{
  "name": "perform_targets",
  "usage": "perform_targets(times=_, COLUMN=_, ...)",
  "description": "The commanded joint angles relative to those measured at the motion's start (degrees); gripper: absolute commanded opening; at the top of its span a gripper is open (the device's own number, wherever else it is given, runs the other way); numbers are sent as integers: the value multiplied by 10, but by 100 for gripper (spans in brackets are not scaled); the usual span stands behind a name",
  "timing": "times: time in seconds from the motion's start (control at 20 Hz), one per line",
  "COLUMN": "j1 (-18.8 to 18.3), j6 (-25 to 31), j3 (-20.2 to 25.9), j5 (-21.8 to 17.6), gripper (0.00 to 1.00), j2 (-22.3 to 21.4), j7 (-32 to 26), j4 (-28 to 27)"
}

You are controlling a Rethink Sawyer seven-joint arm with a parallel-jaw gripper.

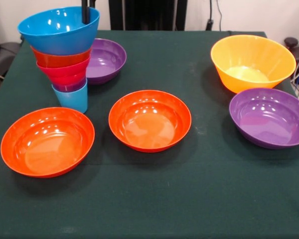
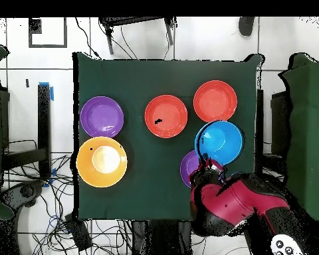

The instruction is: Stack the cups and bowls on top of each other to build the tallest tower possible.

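While the front view shows one dark jaw (image 1: 84, 12) dipping inside the tower's (image 1: 65, 55) blue bowl (image 1: 59, 30) and the other outside its rim, overhead the arm (image 2: 235, 202) hides them; their opening cannot be told.

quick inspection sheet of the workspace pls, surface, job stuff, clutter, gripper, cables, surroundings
surface: dark green cloth table.
job's things: tower standing, light blue cup lowest, blue bowl on top; two orange-red bowls, yellow-orange bowl and two purple bowls loose, upright.
clutter: nothing seen.
gripper: gripper has one jaw inside the blue bowl, the other outside its rim; open or shut cannot be told.
cables: tangled on the floor beside the table.
surroundings: tiled floor, dark furniture at the sides.
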Motion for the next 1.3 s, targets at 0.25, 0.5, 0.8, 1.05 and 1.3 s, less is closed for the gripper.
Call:
perform_targets(times=0.25, j1=22, j6=-23, j3=4, j5=-33, gripper=0, j2=29, j7=-5, j4=-22)
perform_targets(times=0.5, j1=36, j6=-17, j3=-7, j5=-36, gripper=0, j2=28, j7=5, j4=-29)
perform_targets(times=0.8, j1=46, j6=-21, j3=-21, j5=-38, gripper=100, j2=25, j7=22, j4=-30)
perform_targets(times=1.05, j1=60, j6=-26, j3=-33, j5=-42, gripper=100, j2=22, j7=32, j4=-31)
perform_targets(times=1.3, j1=73, j6=-54, j3=-44, j5=-37, gripper=100, j2=-3, j7=41, j4=-29)
